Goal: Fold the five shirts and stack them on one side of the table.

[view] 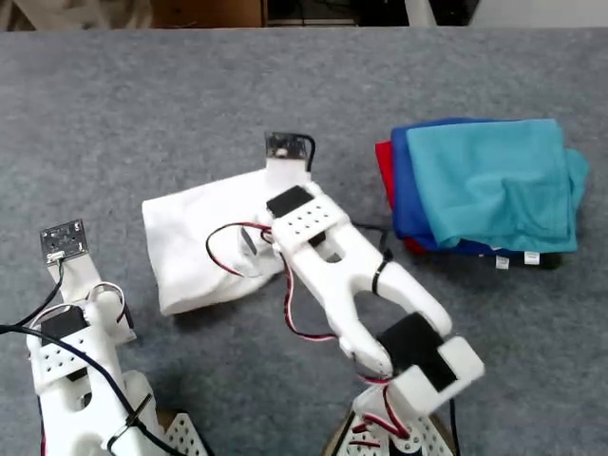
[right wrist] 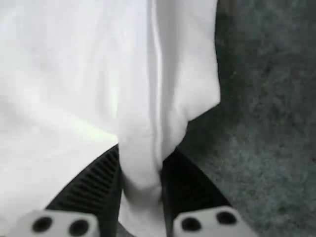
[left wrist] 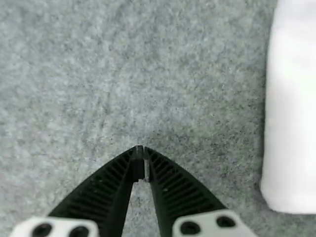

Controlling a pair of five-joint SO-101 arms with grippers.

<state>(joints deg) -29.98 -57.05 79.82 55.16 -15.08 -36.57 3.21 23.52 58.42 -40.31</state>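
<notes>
I log my right gripper (right wrist: 141,155) clamped on a fold of the white shirt (view: 199,242), which lies mid-table, apart from the folded stack (view: 484,185). My left gripper (left wrist: 139,163) — tips together, holding nothing — sits over the grey table (left wrist: 98,74) beside that shirt.

2 white arms (view: 351,275), black ribbed fingers (left wrist: 98,192), red cables (view: 288,309)

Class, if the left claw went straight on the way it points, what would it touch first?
Probably the grey table cover: the shut left claw points at bare cover, and the white shirt lies off to one side.
</notes>
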